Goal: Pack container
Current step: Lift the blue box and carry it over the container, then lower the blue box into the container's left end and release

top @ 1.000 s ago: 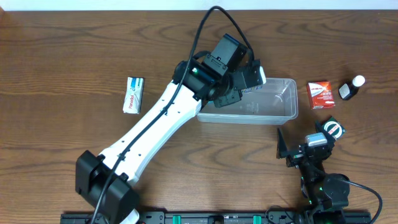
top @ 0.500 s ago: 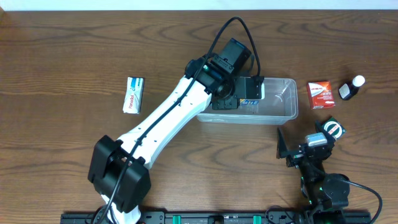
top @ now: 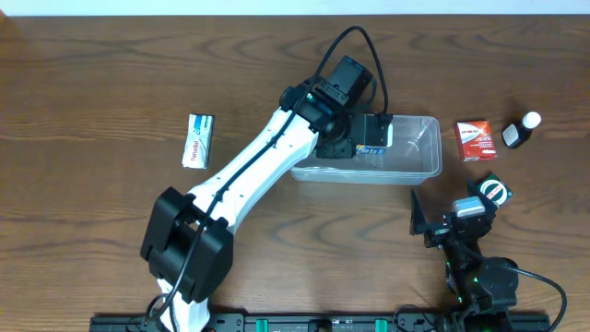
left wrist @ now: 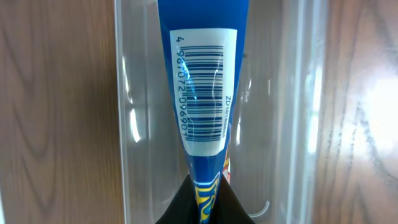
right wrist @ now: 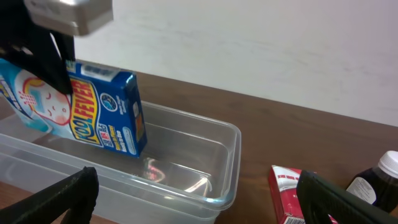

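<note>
And the left arm has come down over the tub's near-left end. The left end effector [left wrist: 200, 198] now hangs above the container [top: 426, 171], clamped narrow on the tip of a blue box [top: 372, 148]. In the last half second it has kept moving, so I judge the carry still under way and the release next. The container sits right of centre on the bench [top: 92, 74], exactly where it was, with nothing else in it that I can make out.

The left wrist view looks straight down the box, with its barcode label and the clear walls on either side. It does not show how high the box hangs. The right wrist view gives the side: the box is tilted, its lower corner down near the floor of the tub, though I cannot tell whether it touches.

The right end effector [right wrist: 196, 180] waits spread wide, holding nothing, just short of the tub. The overhead shows the rest: a red box [top: 477, 140] and a dark bottle [top: 521, 131] to the right, and a white box [top: 199, 140] far left.
</note>
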Controlling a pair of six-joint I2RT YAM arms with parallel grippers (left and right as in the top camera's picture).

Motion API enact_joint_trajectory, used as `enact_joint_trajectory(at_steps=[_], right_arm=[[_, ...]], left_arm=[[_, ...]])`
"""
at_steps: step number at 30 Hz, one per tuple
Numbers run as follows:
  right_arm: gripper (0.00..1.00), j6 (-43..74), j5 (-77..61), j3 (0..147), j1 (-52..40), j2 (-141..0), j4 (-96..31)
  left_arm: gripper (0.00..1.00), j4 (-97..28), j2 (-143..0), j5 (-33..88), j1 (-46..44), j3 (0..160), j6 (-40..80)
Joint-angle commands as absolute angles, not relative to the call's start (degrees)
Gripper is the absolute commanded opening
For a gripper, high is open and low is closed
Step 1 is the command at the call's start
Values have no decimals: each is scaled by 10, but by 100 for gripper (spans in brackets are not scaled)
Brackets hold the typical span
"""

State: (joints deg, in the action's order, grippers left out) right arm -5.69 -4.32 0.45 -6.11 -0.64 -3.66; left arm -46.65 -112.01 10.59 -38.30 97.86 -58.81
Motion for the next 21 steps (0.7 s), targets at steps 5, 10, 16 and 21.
enact_joint_trajectory(at_steps=[5,10,16,21], right_arm=[[99,-65,-45,3,-52,-4,-39],[99,-65,-45,3,-52,-4,-39],[99,-65,-45,3,-52,-4,-39],[99,-65,-45,3,-52,-4,-39]], left_arm=[[7,-426,-1155,114,-348,985,-545],[7,-403,-1156,114,-333,985,-517],[7,-404,-1157,128,-331,981,-515],[7,-404,-1157,152,-331,977,-516]])
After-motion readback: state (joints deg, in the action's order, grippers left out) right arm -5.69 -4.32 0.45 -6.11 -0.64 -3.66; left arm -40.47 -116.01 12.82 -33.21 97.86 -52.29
